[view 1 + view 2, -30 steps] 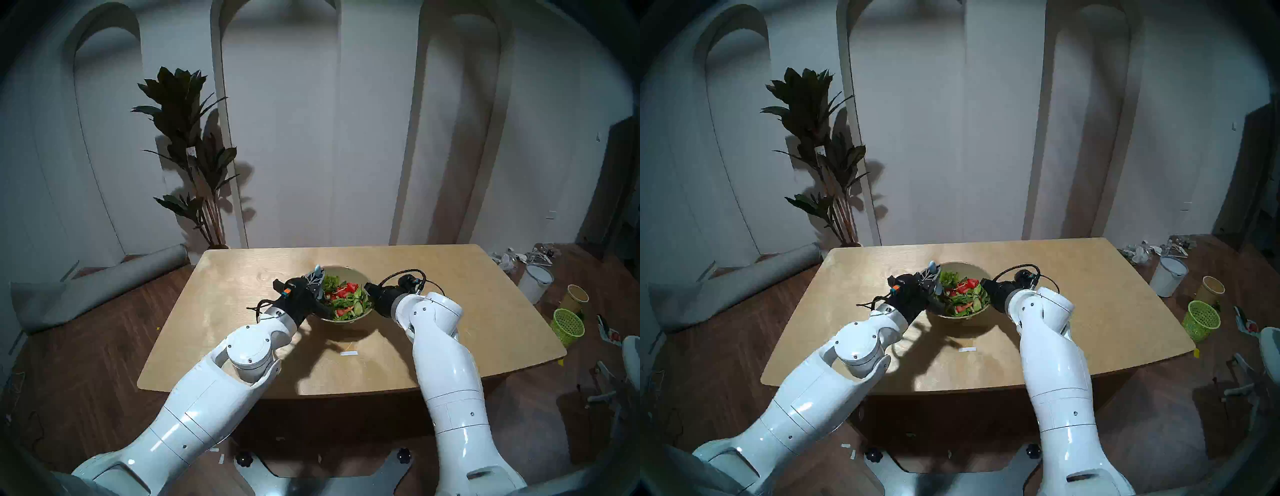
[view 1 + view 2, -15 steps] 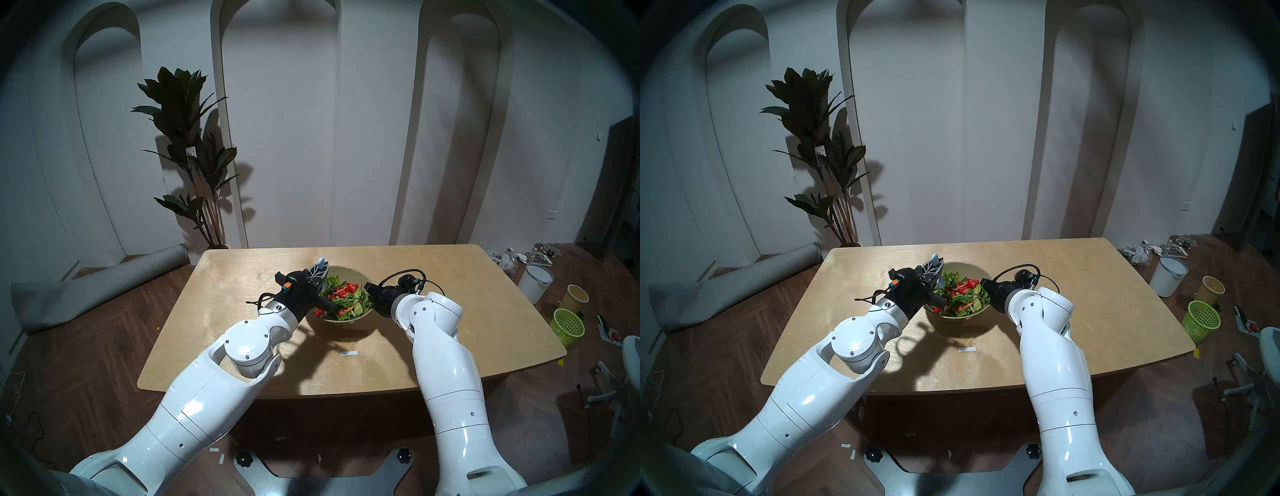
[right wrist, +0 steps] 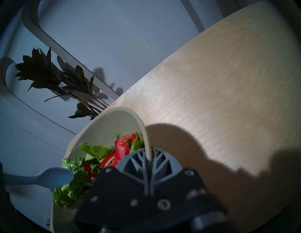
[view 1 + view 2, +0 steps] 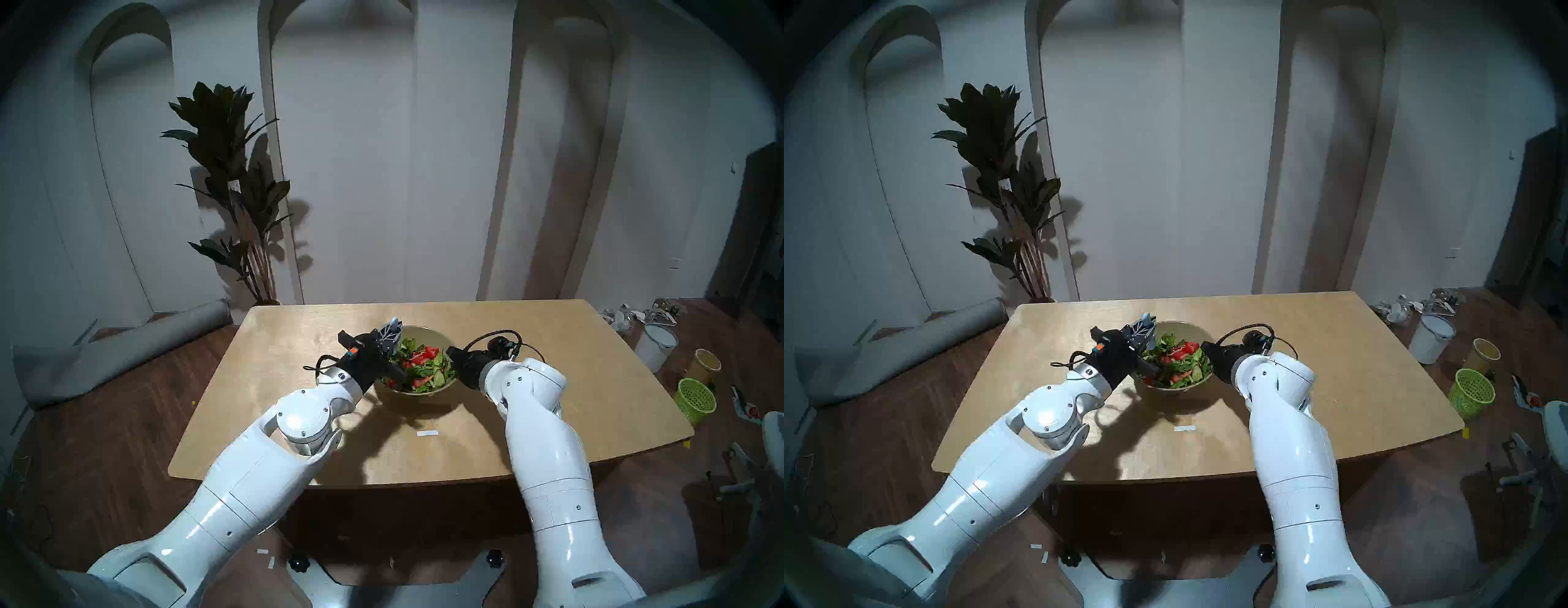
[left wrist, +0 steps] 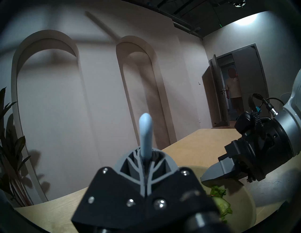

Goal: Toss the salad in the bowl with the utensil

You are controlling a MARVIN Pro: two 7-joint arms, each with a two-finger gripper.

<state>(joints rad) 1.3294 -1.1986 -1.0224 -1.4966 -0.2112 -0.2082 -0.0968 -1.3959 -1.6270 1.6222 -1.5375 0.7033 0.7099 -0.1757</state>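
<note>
While the left pincer (image 5: 145, 164) clamps the utensil (image 5: 145, 130), the right pincer (image 3: 149, 156) pinches the bowl (image 3: 145, 130) rim.

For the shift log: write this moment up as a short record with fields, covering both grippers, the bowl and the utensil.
left gripper: shut on the pale blue utensil, handle end sticking up
right gripper: shut on the bowl rim
salad: in the bowl, green leaves, cucumber, red pieces
utensil head: at the salad, beside the leaves
table: bowl near its middle
</note>
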